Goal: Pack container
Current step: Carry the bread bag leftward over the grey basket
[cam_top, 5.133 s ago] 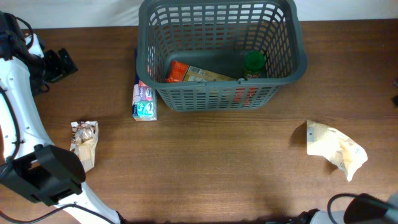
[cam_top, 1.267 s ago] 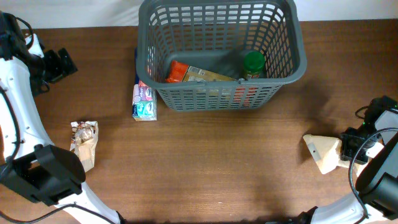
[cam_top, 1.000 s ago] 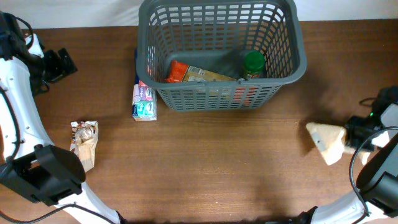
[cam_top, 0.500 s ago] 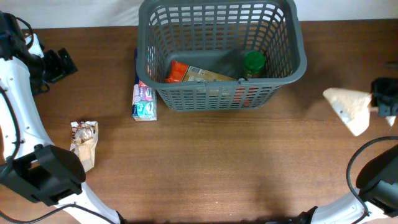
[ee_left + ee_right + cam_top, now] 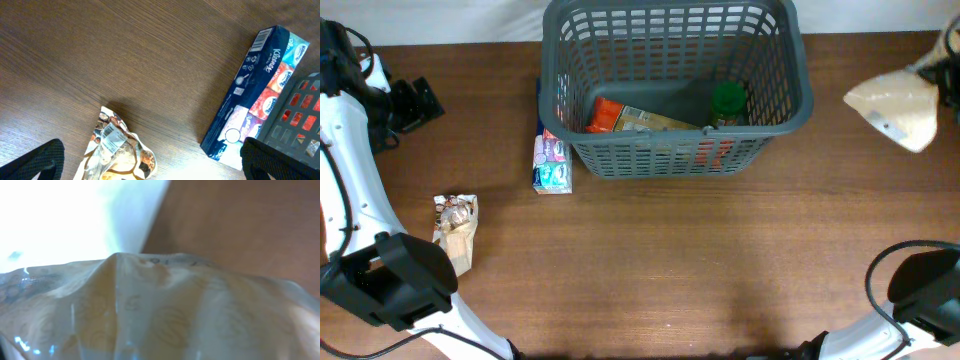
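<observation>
Up went the pale bag [image 5: 893, 108]: a moment ago it lay low on the tabletop [image 5: 720, 270] at about 4 o'clock, and now it hangs in the air at 2 o'clock, off to the right of the container [image 5: 677, 160]. The right end effector [image 5: 950, 82] sits at the far right edge of the overhead view. It is closed tight on the bag's right end. From the right wrist camera the crinkly bag fills about the lower half of the view, and the fingers cannot be seen there.

The container is at 12 o'clock, at the back of the tabletop. Inside it lie an orange packet [image 5: 608, 113], a tan packet [image 5: 655, 121] and a bottle with a green lid [image 5: 728, 100].

A blue tissue pack [image 5: 552, 160] lies right against the container's left front corner. A small snack bag [image 5: 455, 230] lies alone at 8 o'clock, well apart from the container.

The left end effector [image 5: 413, 104] is at 10 o'clock. It is wide open and holds nothing. Its wrist camera looks down on the snack bag and the tissue pack.
</observation>
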Robot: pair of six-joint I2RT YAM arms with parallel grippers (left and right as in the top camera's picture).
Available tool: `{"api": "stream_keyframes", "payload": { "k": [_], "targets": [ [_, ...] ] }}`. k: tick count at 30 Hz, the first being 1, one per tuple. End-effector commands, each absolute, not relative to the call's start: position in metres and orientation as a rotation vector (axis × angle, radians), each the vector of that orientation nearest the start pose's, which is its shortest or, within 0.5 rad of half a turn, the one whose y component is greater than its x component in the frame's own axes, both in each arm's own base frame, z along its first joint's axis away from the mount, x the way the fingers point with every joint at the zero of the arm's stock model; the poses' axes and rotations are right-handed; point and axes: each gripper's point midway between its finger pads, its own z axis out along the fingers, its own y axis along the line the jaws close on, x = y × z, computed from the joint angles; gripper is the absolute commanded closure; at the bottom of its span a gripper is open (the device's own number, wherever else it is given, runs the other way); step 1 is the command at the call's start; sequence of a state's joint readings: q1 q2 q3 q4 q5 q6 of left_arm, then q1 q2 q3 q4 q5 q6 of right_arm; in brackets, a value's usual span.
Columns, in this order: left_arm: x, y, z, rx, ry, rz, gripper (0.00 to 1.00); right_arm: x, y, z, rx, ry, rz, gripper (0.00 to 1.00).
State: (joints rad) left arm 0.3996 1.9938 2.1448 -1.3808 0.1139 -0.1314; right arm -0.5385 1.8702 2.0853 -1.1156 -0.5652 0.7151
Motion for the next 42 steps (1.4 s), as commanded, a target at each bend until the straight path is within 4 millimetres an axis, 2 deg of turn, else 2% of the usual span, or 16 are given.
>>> {"api": "stream_keyframes", "payload": {
  "k": [1, 6, 11, 12, 13, 17, 21, 27, 31, 34, 36, 42],
  "targets": [
    [0.417, 0.157, 0.216, -0.689, 2.710, -0.078, 0.01, 0.455, -0.106, 0.359, 0.877, 2.111, 0.871, 0.96],
    [0.417, 0.157, 0.216, -0.689, 2.710, -0.077, 0.01, 0.464, -0.050, 0.400, 0.591, 2.110, 0.870, 0.96],
    [0.417, 0.157, 0.216, -0.689, 2.710, -0.078, 0.01, 0.464, 0.006, 0.431, 0.291, 2.089, 0.851, 0.96],
    [0.417, 0.157, 0.216, -0.689, 2.710, -0.078, 0.01, 0.463, 0.016, 0.436, 0.231, 2.082, 0.845, 0.96],
    [0.417, 0.157, 0.216, -0.689, 2.710, -0.077, 0.01, 0.463, 0.035, 0.442, 0.124, 2.070, 0.834, 0.96],
    [0.417, 0.157, 0.216, -0.689, 2.710, -0.077, 0.01, 0.461, 0.072, 0.444, -0.056, 2.060, 0.809, 0.96],
    [0.417, 0.157, 0.216, -0.689, 2.710, -0.077, 0.01, 0.461, 0.106, 0.437, -0.150, 2.076, 0.733, 0.96],
    [0.417, 0.157, 0.216, -0.689, 2.710, -0.077, 0.01, 0.458, 0.138, 0.431, -0.226, 2.088, 0.674, 0.93],
    [0.417, 0.157, 0.216, -0.689, 2.710, -0.078, 0.01, 0.456, 0.161, 0.421, -0.311, 2.106, 0.680, 0.92],
    [0.417, 0.157, 0.216, -0.689, 2.710, -0.078, 0.01, 0.459, 0.176, 0.401, -0.356, 2.152, 0.686, 0.92],
    [0.417, 0.157, 0.216, -0.689, 2.710, -0.077, 0.01, 0.466, 0.185, 0.374, -0.362, 2.224, 0.700, 0.92],
    [0.417, 0.157, 0.216, -0.689, 2.710, -0.077, 0.01, 0.487, 0.192, 0.317, -0.345, 2.356, 0.710, 0.96]
  ]
}}
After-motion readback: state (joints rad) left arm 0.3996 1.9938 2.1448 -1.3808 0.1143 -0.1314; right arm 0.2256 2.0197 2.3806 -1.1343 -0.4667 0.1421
